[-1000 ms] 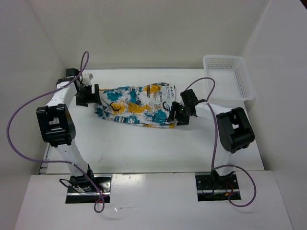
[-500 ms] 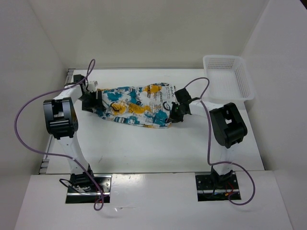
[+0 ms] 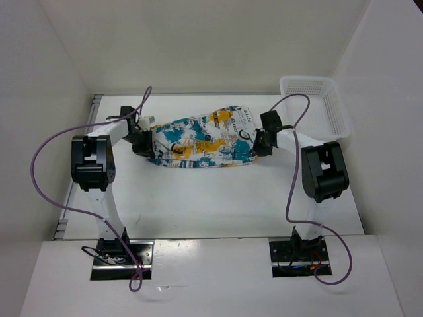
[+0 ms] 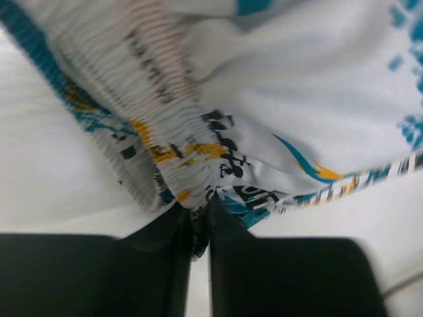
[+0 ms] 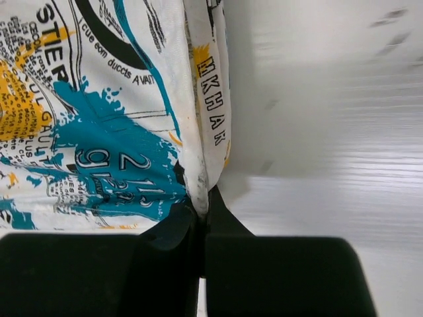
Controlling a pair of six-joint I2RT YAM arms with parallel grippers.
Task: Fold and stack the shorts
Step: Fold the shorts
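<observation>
The shorts (image 3: 201, 142), white with a teal, yellow-orange and black print, lie stretched between the two arms on the far half of the table. My left gripper (image 3: 145, 140) is shut on their left end; in the left wrist view the ribbed waistband (image 4: 158, 132) bunches into the closed black fingers (image 4: 165, 238), with the left gripper (image 4: 200, 201) pinching the cloth. My right gripper (image 3: 259, 146) is shut on the right end. The right wrist view shows a folded hem edge (image 5: 203, 165) clamped in the right gripper (image 5: 203, 206), the printed cloth (image 5: 99, 112) spreading to the left.
A white mesh basket (image 3: 314, 105) stands at the far right corner of the table (image 3: 218, 198). White walls enclose the table on three sides. Purple cables (image 3: 46, 158) loop off both arms.
Both grippers closed on the ends of the shorts. They shifted the cloth a little to the right and toward the far side; the shorts still lie on the table between them.
</observation>
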